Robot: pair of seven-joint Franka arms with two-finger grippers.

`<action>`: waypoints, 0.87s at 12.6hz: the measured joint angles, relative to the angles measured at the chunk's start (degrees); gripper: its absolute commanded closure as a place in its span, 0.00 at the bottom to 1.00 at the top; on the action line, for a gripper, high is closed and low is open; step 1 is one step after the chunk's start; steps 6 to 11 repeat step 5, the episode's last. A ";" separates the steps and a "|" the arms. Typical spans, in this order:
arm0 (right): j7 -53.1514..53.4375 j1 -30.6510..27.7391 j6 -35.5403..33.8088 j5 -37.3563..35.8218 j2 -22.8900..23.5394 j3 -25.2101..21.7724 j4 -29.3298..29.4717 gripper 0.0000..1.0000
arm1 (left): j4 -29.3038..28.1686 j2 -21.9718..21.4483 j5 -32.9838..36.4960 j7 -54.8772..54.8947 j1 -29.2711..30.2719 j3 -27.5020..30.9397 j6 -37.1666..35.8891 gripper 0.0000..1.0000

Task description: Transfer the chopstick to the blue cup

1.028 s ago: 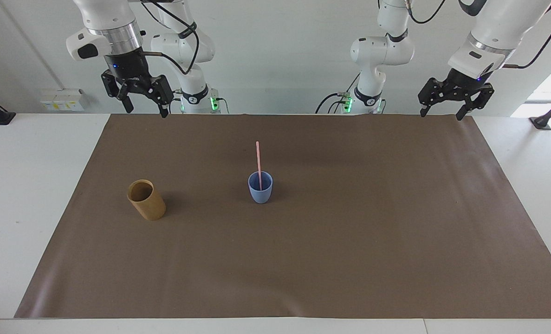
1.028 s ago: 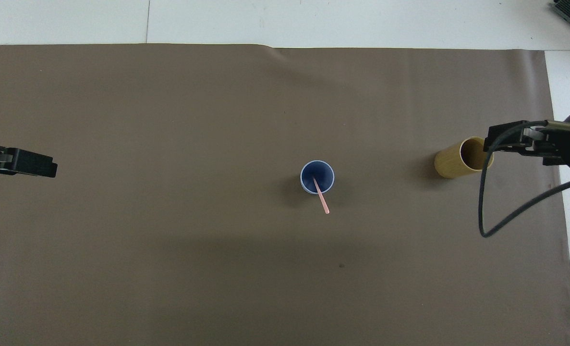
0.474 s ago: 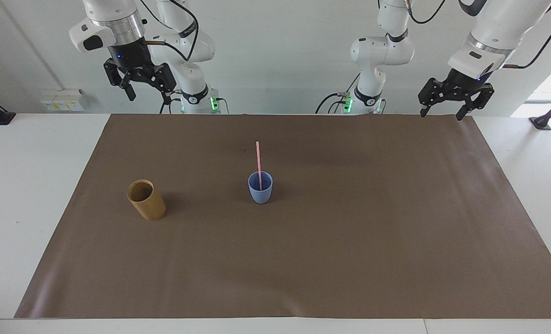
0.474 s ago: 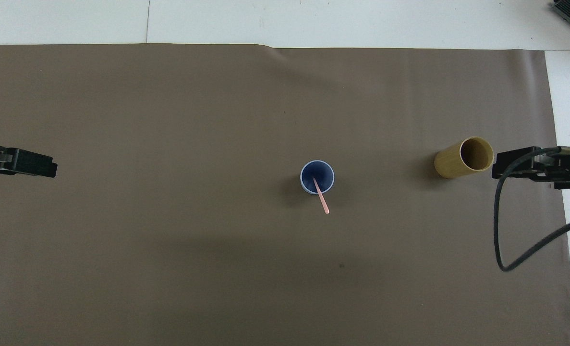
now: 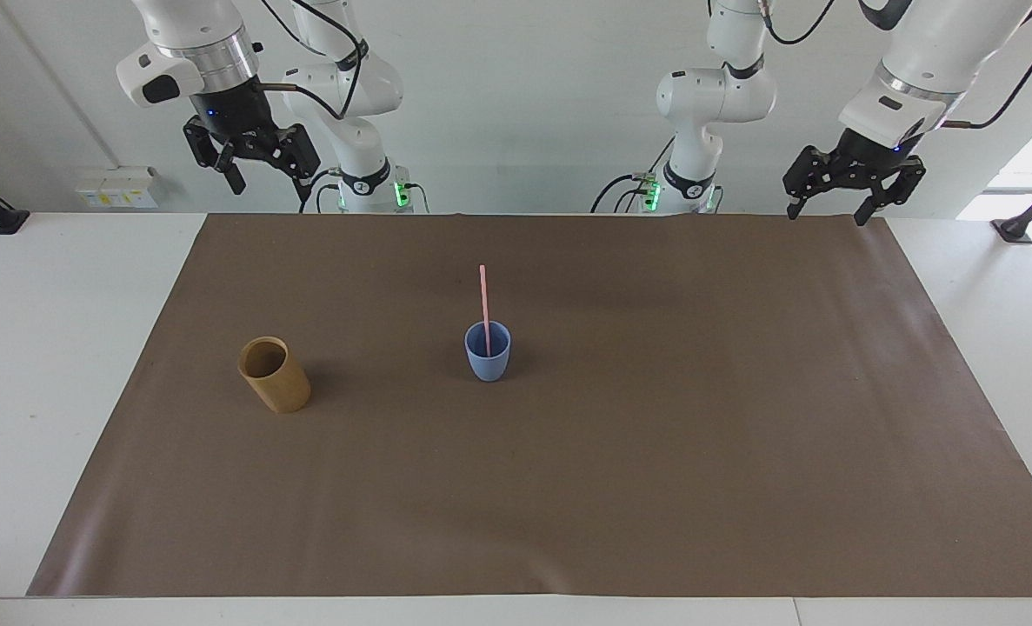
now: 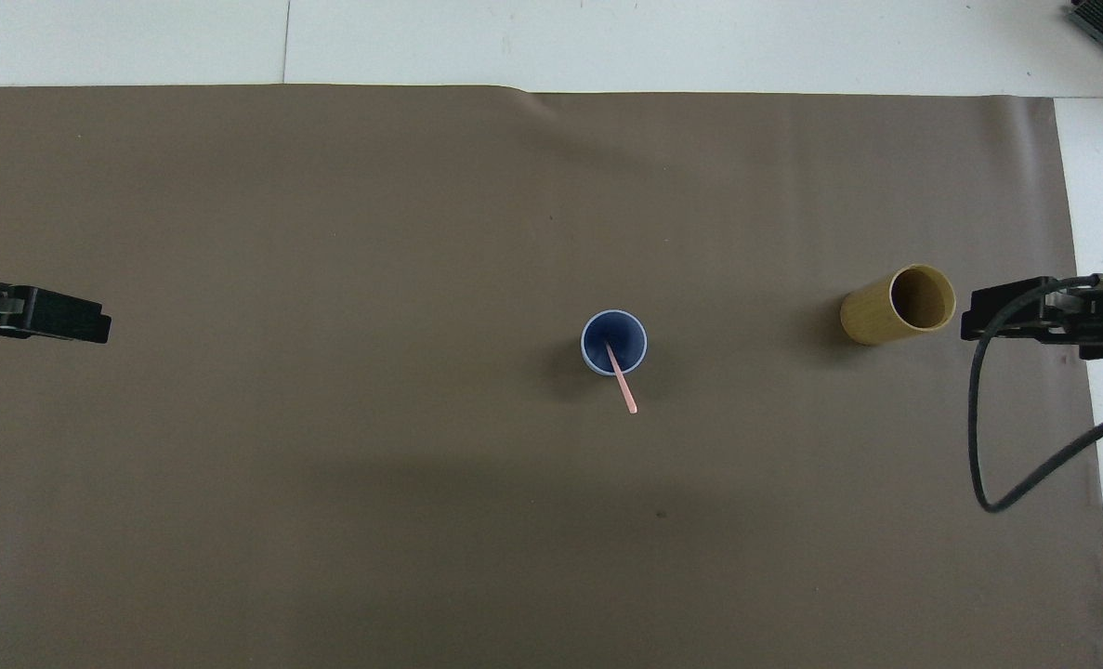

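Observation:
The blue cup (image 5: 488,352) stands upright in the middle of the brown mat, also seen from overhead (image 6: 614,342). The pale pink chopstick (image 5: 483,300) stands in it and leans on the rim toward the robots (image 6: 622,381). My right gripper (image 5: 263,178) is open and empty, high in the air over the mat's edge at the right arm's end (image 6: 1011,316). My left gripper (image 5: 828,213) is open and empty, and waits raised over the mat's edge at the left arm's end (image 6: 49,316).
A tan-brown cylindrical cup (image 5: 274,374) stands on the mat (image 5: 655,452) toward the right arm's end, beside the right gripper in the overhead view (image 6: 895,305). A black cable (image 6: 988,446) hangs from the right arm.
My right gripper has risen and drawn away from over the tan cup toward the right arm's end of the table. The left arm, cups and chopstick have not moved.

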 measured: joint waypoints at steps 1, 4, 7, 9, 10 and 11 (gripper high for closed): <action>0.00 0.00 0.04 0.00 0.95 -0.06 1.05 0.00 | 0.00 0.00 0.00 0.00 0.00 0.00 0.00 0.00; 0.00 -0.10 -0.04 0.00 3.58 -0.25 3.90 0.00 | 0.00 0.00 0.00 0.00 0.00 0.00 0.00 0.00; 0.00 -0.12 -0.32 0.00 3.79 -0.32 4.26 0.00 | 0.00 0.00 0.00 0.00 0.00 0.00 0.00 0.00; 0.00 -0.12 -0.32 0.00 3.79 -0.32 4.26 0.00 | 0.00 0.00 0.00 0.00 0.00 0.00 0.00 0.00; 0.00 -0.12 -0.32 0.00 3.79 -0.32 4.26 0.00 | 0.00 0.00 0.00 0.00 0.00 0.00 0.00 0.00; 0.00 -0.12 -0.32 0.00 3.79 -0.32 4.26 0.00 | 0.00 0.00 0.00 0.00 0.00 0.00 0.00 0.00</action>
